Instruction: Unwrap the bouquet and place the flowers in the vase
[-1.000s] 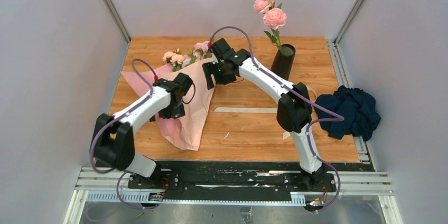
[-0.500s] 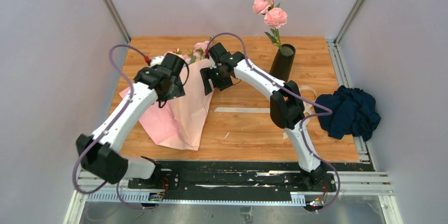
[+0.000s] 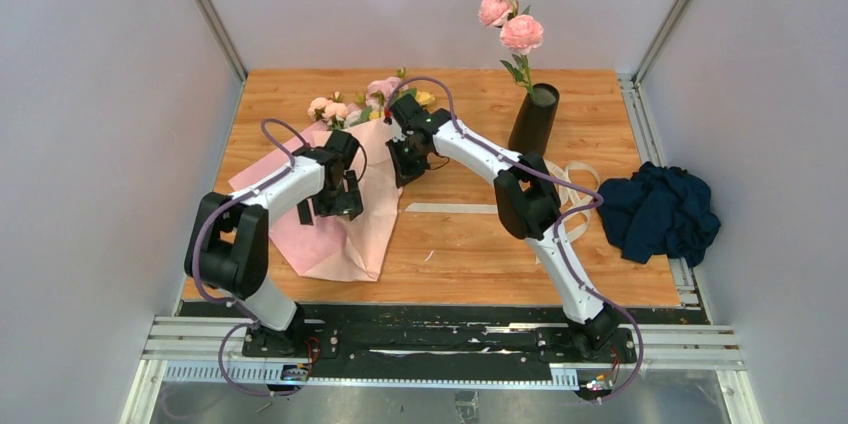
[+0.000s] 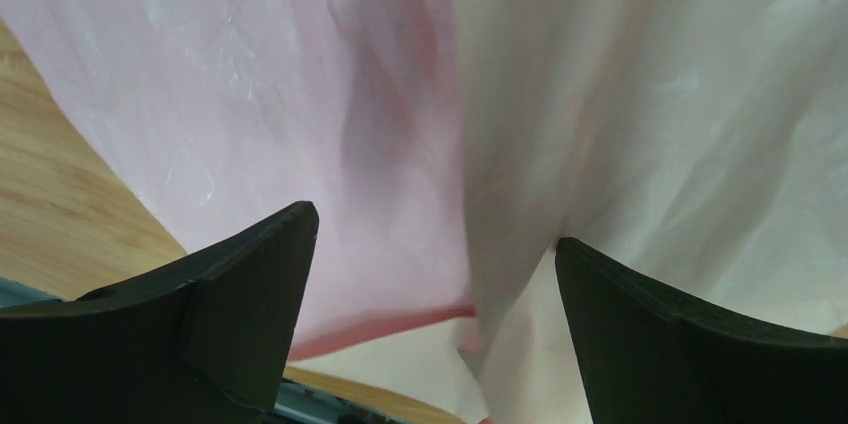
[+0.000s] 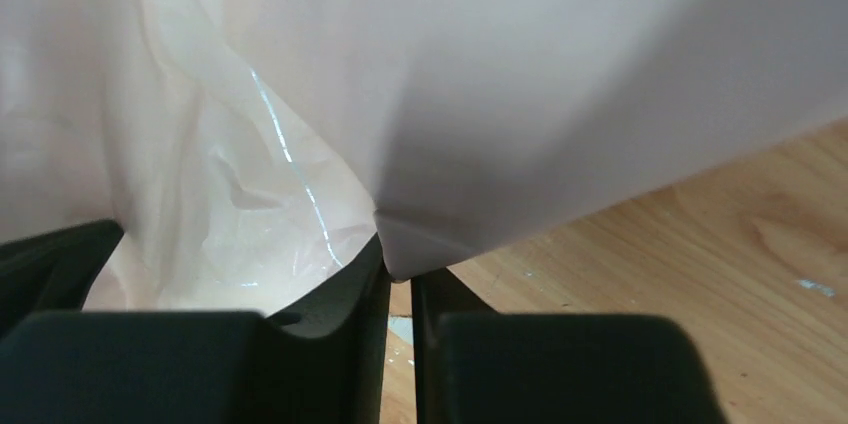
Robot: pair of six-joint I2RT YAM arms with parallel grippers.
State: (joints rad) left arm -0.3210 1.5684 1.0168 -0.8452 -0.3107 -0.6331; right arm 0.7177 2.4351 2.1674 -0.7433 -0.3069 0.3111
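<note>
Top external view: the bouquet of small pink and yellow flowers [image 3: 345, 109] lies flat on the left half of the wooden worktop [image 3: 470, 254]. Its long axis runs from near to far, leaning a little to the left at the near end. The blooms point toward the far edge. The pale pink wrapping paper [image 3: 350, 239] fans open toward the near-left.

The left gripper [image 3: 338, 206] hangs over the middle of the paper. In the left wrist view its black fingers [image 4: 250, 284] stand spread wide, with nothing between them but paper below.

The right gripper [image 3: 405, 166] sits at the paper's right edge, just near of the blooms. In the right wrist view its fingers [image 5: 340, 344] are drawn almost together, pinching a folded corner of the wrapping paper [image 5: 400, 244] over bare wood.

Well apart to the right, near the far edge, the tall matte black cylinder vase [image 3: 533, 124] stands upright. It holds a stem with two big pink roses [image 3: 520, 32].

A cream ribbon [image 3: 575, 176] lies looped beside the right arm's elbow, partly hidden by it. A crumpled dark blue cloth [image 3: 660, 214] rests at the worktop's right edge.
</note>
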